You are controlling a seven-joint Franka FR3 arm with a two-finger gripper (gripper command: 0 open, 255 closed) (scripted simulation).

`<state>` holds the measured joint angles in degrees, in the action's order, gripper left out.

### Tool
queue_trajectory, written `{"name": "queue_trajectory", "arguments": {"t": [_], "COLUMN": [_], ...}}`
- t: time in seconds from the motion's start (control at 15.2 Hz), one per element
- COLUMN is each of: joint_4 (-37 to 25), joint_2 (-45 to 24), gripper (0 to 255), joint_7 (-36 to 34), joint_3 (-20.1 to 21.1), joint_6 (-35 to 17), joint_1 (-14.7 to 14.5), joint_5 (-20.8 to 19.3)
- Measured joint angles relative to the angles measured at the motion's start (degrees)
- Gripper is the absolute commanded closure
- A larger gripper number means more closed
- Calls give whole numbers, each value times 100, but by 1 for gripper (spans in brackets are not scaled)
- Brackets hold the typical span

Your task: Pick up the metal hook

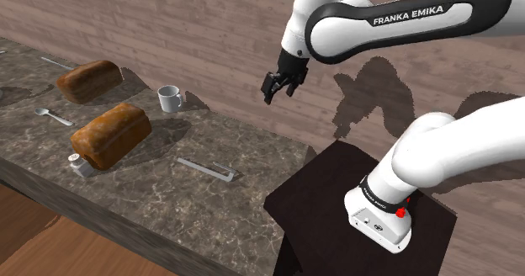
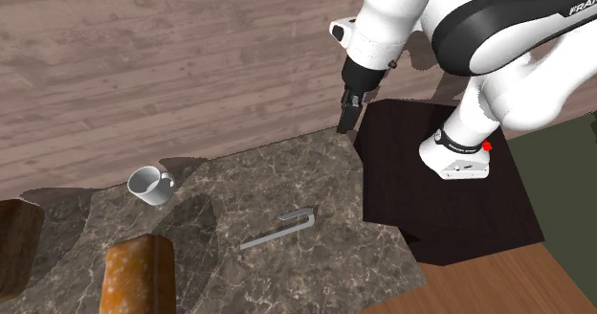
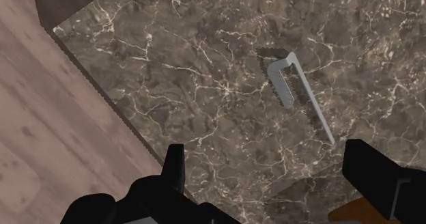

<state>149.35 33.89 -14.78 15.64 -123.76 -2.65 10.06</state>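
Jaws wide apart and empty, the gripper (image 1: 280, 85) hangs above the counter's (image 1: 151, 186) back corner by the stand (image 1: 324, 199), well apart from the metal hook (image 1: 206, 168).

The one hook lies flat near the counter's end beside the stand, bent end towards it. Also counted: two bread loaves, the far loaf (image 1: 90, 79) and the near loaf (image 1: 111, 134), one white mug (image 1: 170, 98), one spoon (image 1: 52, 115) and one small shaker (image 1: 78, 163) tight against the near loaf. A thin pale item (image 1: 57, 62) at the counter's far end is too small to identify. The second exterior view cuts off both loaves.
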Motion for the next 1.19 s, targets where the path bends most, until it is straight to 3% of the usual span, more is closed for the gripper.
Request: {"name": "queue_trajectory", "arguments": {"t": [0.4, 0.66, 0.99, 1.19], "joint_4": [151, 30, -105, -455], "joint_2": [-1052, -1996, -3111, -4092], "gripper": [0, 0, 0, 0], "joint_7": [-523, -1084, -2122, -3162], "joint_3": [610, 1064, 1472, 1448], "joint_6": [-1085, -1794, -2498, -2819], "joint_1": [31, 197, 394, 329], "joint_5": [-140, -558, -1590, -2764]}}
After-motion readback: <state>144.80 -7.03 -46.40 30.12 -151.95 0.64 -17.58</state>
